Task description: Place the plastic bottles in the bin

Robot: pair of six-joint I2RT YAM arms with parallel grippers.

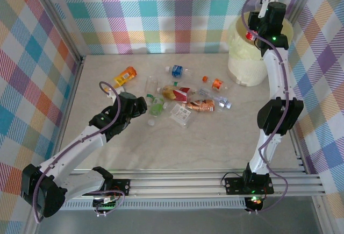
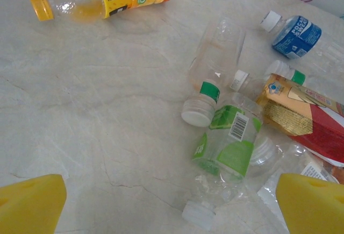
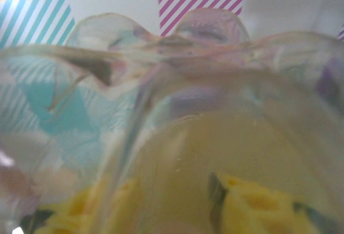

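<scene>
Crushed clear bottle (image 3: 177, 99), pinched in the right gripper (image 1: 256, 30) above the bin (image 1: 244, 70), looks light, springy, slippery; left gripper (image 2: 172, 204), spread, should take the green-labelled bottle (image 2: 228, 142) mid-body

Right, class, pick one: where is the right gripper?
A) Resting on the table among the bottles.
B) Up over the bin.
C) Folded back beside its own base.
B: the right gripper hangs above the bin, with a clear bottle between its fingers.
</scene>
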